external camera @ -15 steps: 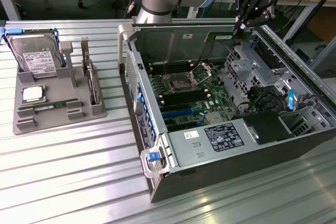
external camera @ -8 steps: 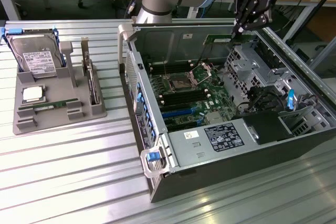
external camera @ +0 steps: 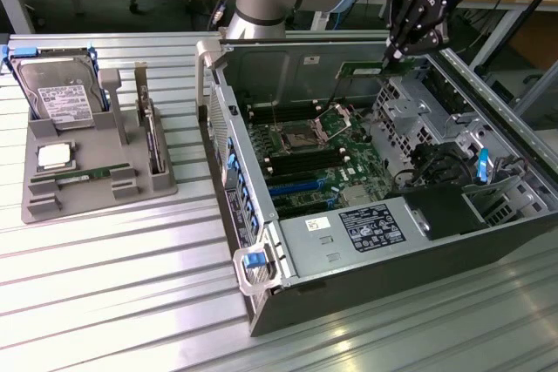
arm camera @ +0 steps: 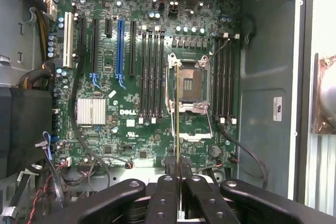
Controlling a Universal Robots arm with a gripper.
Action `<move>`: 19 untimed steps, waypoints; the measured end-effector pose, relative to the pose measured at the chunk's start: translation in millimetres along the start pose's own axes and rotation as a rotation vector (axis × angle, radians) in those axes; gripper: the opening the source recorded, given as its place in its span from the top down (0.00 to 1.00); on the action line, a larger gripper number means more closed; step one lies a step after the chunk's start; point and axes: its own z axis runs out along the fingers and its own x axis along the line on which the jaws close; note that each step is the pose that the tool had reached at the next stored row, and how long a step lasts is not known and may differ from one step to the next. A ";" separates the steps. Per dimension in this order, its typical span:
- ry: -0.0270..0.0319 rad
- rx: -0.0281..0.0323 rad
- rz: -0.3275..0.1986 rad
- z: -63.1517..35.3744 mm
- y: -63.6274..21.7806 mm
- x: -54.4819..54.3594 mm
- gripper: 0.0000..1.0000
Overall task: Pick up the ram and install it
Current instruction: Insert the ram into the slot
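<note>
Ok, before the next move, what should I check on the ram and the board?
1. Grip on the ram by the shut gripper: ok.
2. Is the ram above the motherboard, inside the open case: ok.
3. Is the ram parallel to the memory slots: ok.
4. Is the ram over a slot: not ok, it hangs over the processor socket.
5. Are the memory slots empty: ok.
6. Are the slot latches open: cannot tell.
</note>
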 end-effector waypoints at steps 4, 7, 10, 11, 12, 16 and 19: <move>0.0000 0.0000 0.000 3.1 -0.2 0.3 0.88; 0.0001 0.0000 0.000 6.4 -0.4 0.6 0.88; 0.0000 0.0000 0.000 8.4 -0.5 0.8 0.88; 0.0000 0.0000 0.000 8.8 -0.5 0.8 0.88; 0.0000 0.0000 0.000 9.7 -0.6 0.9 0.88; 0.0000 0.0000 0.000 14.0 -0.8 1.3 0.88; 0.0000 0.0000 0.000 15.6 -1.0 1.5 0.88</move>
